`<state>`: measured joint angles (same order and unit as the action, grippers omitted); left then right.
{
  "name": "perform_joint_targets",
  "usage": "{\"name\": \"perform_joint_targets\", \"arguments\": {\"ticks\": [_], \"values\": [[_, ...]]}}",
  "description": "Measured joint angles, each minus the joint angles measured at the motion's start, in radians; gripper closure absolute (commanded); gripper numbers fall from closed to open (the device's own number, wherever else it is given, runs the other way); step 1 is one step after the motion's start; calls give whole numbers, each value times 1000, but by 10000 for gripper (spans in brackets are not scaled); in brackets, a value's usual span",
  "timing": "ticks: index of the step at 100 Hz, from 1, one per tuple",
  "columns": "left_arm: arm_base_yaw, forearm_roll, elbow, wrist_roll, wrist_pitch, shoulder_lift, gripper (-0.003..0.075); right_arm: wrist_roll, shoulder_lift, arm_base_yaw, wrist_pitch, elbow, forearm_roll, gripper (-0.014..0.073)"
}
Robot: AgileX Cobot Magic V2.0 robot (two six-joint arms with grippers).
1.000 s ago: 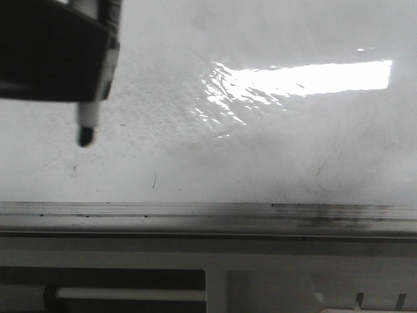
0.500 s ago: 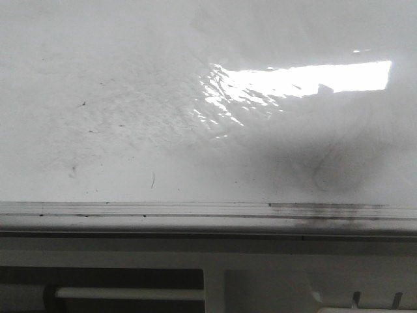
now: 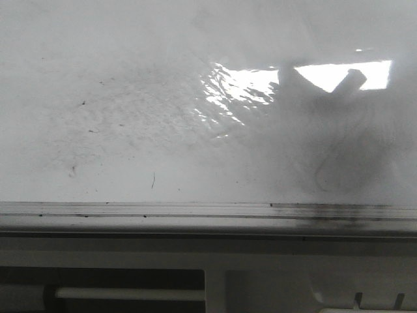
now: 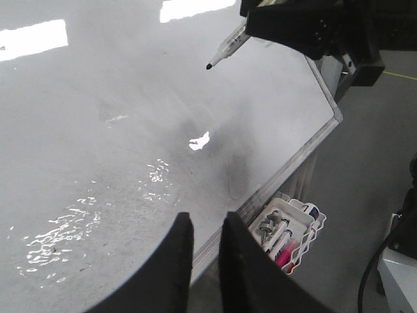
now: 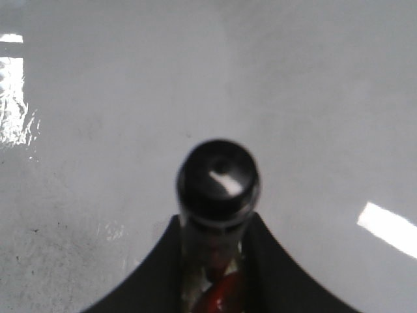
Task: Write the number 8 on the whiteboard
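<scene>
We see the whiteboard (image 3: 130,98) glossy and smudged grey, its silver rail (image 3: 195,210) along the near edge. Above that rail at the right, a faint looping stroke (image 3: 332,166) sits in shadow; we cannot tell whether it is the number 8. Our left gripper (image 4: 203,261) hangs over the board, fingers narrowly parted, holding nothing. Our right gripper (image 5: 218,261) clamps a black-tipped marker (image 4: 227,49), its tip off the surface.

Marker (image 4: 229,47) poised above the whiteboard (image 4: 98,130), tip clear of the surface, clamped in the right gripper (image 5: 215,274). Left gripper (image 4: 205,261) over the board's railed edge (image 3: 195,210). Beside and below that edge, a bin (image 4: 290,235) with markers inside.
</scene>
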<state>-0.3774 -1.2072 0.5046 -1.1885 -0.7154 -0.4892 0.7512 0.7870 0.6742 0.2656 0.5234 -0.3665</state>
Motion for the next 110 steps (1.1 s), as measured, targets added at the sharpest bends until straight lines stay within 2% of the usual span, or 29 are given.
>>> {"name": "perform_joint_targets", "arguments": {"ticks": [27, 47, 62, 91, 110], "values": [[0, 0, -2, 2, -8, 0, 741, 0, 122, -2, 90, 0, -15, 628], [0, 0, -4, 2, -52, 0, 741, 0, 190, -50, 98, 0, -68, 629], [0, 0, -4, 2, -76, 0, 741, 0, 220, -48, 92, 0, -70, 629], [0, 0, -4, 2, -80, 0, 741, 19, 244, -1, 11, 0, -66, 628], [0, 0, -4, 3, -80, 0, 741, 86, 151, -103, -145, 0, -66, 629]]}}
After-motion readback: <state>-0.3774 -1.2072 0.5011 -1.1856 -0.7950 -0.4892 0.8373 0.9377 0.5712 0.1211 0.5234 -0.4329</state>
